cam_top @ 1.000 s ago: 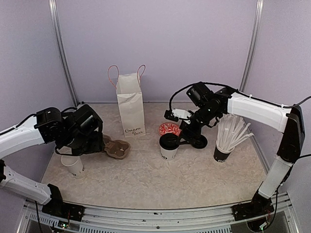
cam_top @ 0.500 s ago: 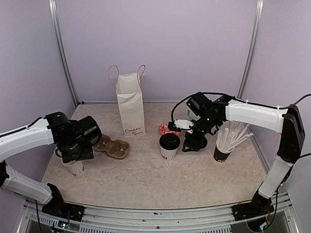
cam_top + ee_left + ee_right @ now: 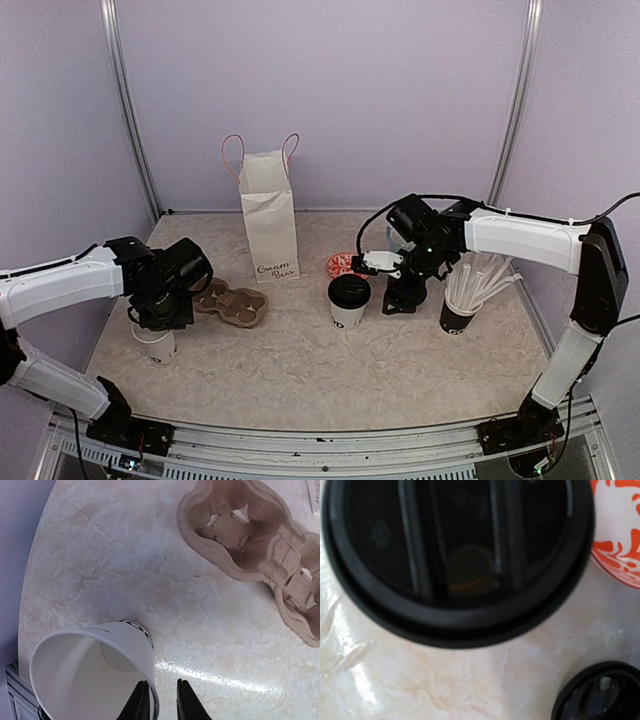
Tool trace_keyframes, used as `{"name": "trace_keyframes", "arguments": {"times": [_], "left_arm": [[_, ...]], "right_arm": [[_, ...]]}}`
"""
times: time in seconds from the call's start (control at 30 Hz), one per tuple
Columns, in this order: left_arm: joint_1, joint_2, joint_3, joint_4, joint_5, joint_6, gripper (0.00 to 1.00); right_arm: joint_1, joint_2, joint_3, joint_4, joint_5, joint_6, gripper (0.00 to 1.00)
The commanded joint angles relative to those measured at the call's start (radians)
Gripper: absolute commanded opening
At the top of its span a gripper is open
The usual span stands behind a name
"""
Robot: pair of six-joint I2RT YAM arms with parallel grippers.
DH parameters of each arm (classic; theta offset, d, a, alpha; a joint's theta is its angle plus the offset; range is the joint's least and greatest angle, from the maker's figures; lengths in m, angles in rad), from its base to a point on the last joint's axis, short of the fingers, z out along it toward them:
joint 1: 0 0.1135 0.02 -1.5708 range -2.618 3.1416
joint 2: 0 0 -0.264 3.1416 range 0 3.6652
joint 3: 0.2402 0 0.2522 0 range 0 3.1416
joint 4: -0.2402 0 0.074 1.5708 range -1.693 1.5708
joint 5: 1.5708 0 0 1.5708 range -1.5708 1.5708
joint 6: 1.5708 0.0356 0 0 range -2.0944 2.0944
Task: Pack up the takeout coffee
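Note:
One takeout coffee cup (image 3: 157, 346), white and without a lid, stands at the left and fills the lower left of the left wrist view (image 3: 90, 675). My left gripper (image 3: 160, 326) (image 3: 163, 700) straddles its near wall. One finger is inside the cup and the other outside, with a slim gap still showing. The second takeout coffee cup (image 3: 349, 302) stands mid-table with its black lid (image 3: 457, 555) on. My right gripper (image 3: 402, 296) hangs low just right of it. Its fingers stay outside the right wrist view, and nothing sits between them. A loose black lid (image 3: 600, 695) lies on the table.
A brown pulp cup carrier (image 3: 232, 302) (image 3: 250, 555) lies right of the open cup. The white paper bag (image 3: 270, 215) stands upright at the back. A dark cup of white straws (image 3: 460, 315) is at the right. A red-and-white patterned dish (image 3: 345, 266) (image 3: 620, 535) sits behind the lidded cup.
My left arm came down over the open cup and its jaws narrowed around the cup's wall. My right arm dropped lower and moved right, away from the lidded cup.

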Motion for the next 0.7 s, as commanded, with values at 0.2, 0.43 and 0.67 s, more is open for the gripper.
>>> {"name": "trace_keyframes", "arguments": {"times": [0.2,0.43,0.67], "left_arm": [[-0.074,-0.023,0.048,-0.038,0.031,-0.004,0.00],[-0.204,-0.018,0.125,-0.017,0.090,-0.026,0.00],[-0.335,0.095,0.235,0.067,0.117,0.014,0.00]], "right_arm": [[-0.033,-0.013,-0.014,0.014,0.042,0.000,0.76],[-0.046,0.011,-0.043,0.025,0.124,-0.001,0.73],[-0.077,0.072,-0.044,0.070,0.212,0.012,0.69]]}}
